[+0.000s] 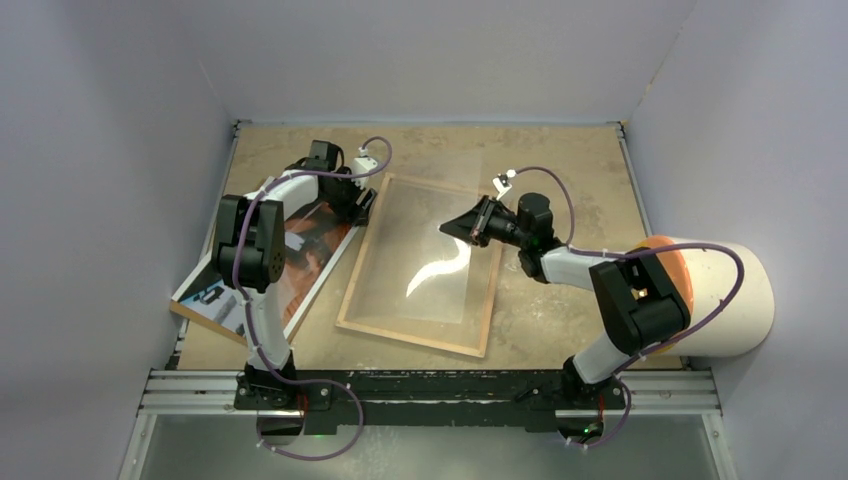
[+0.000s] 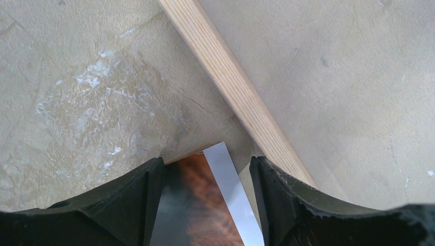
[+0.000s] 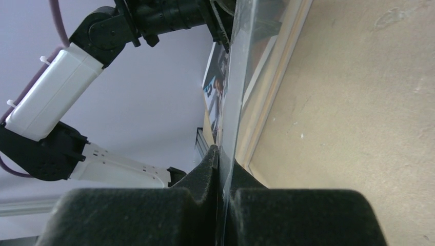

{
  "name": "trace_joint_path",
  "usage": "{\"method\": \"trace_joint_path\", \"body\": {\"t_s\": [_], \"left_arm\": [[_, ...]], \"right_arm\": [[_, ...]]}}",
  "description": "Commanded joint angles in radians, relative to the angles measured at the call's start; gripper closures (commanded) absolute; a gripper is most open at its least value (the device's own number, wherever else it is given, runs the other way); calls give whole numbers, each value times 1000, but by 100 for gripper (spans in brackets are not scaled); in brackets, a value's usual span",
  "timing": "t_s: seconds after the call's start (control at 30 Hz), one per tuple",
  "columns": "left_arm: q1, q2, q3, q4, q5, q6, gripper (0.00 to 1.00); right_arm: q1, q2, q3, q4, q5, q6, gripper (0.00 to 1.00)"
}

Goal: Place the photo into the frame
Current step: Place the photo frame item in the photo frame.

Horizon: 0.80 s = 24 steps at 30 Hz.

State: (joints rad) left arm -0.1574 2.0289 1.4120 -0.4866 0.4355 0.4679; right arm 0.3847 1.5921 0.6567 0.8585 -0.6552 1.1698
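**A:** Top view first. How far along is it?

**B:** Not far, by my reading. The frame (image 1: 410, 337) lies wood face up in the middle of the tabletop (image 1: 560, 170), with no photo in it. The photo (image 1: 312, 245) lies at the left of the view, just beside the frame's left rail and partly under the left arm. The left claw (image 1: 362, 197) is at the photo's upper end. The right claw (image 1: 462, 226) is over the frame, holding the clear sheet (image 1: 420, 250), which bends over the opening.

**A:** Left wrist view?

**B:** The claw is released. Its fingers (image 2: 128, 205) stand apart with the photo's white-bordered corner (image 2: 197, 205) lying face up between them, not pinched. The frame's rail (image 2: 231, 82) runs diagonally just past that corner.

**A:** Right wrist view?

**B:** That claw (image 3: 221, 200) is clenched on the clear sheet's edge (image 3: 236, 77), seen edge-on. The frame (image 3: 277, 77) is below it and the photo (image 3: 218, 87) beyond.

**A:** So what's left?

**B:** Nearly everything, I'd say: gripping the photo, carrying it over and seating it in the frame.

**A:** Counts?

**B:** One frame, one photo, one clear sheet, two claws.
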Motion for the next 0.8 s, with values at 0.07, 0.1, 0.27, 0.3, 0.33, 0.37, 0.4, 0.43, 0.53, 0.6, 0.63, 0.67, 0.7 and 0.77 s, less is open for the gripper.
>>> {"method": "trace_joint_path", "body": {"t_s": [0.07, 0.1, 0.27, 0.3, 0.33, 0.37, 0.4, 0.43, 0.53, 0.6, 0.63, 0.67, 0.7, 0.77], "left_arm": [[-1, 21, -31, -152, 19, -12, 35], [-1, 21, -31, -153, 19, -12, 35], [-1, 24, -30, -150, 19, -12, 35], [-1, 22, -30, -150, 20, -12, 35], [-1, 21, -31, -150, 20, -13, 35], [-1, 20, -32, -150, 21, -13, 35], [-1, 18, -34, -150, 22, -12, 35], [-1, 16, -35, -150, 21, -12, 35], [-1, 13, -39, -152, 19, -12, 35], [-1, 11, -39, -153, 19, -12, 35], [-1, 11, -40, -153, 21, -12, 35], [-1, 10, -41, -153, 22, -12, 36], [-1, 10, -41, -153, 22, -11, 36], [-1, 9, -43, -152, 22, -11, 36]], "right_arm": [[-38, 4, 0, -34, -51, -60, 100], [-45, -3, -5, -42, -52, -66, 100], [-63, -7, -4, -87, -64, -99, 100], [-63, -4, -6, -86, -66, -99, 100], [-63, 1, -8, -84, -66, -97, 100], [-63, 6, -13, -80, -66, -95, 100], [-63, 10, -18, -73, -67, -90, 100], [-63, 14, -26, -65, -68, -84, 100], [-63, 23, -42, -56, -67, -76, 100], [-63, 25, -50, -58, -64, -76, 100], [-63, 27, -54, -60, -64, -75, 100], [-63, 29, -55, -57, -64, -73, 100], [-63, 32, -58, -55, -64, -71, 100], [-63, 37, -64, -43, -63, -66, 100]]}}
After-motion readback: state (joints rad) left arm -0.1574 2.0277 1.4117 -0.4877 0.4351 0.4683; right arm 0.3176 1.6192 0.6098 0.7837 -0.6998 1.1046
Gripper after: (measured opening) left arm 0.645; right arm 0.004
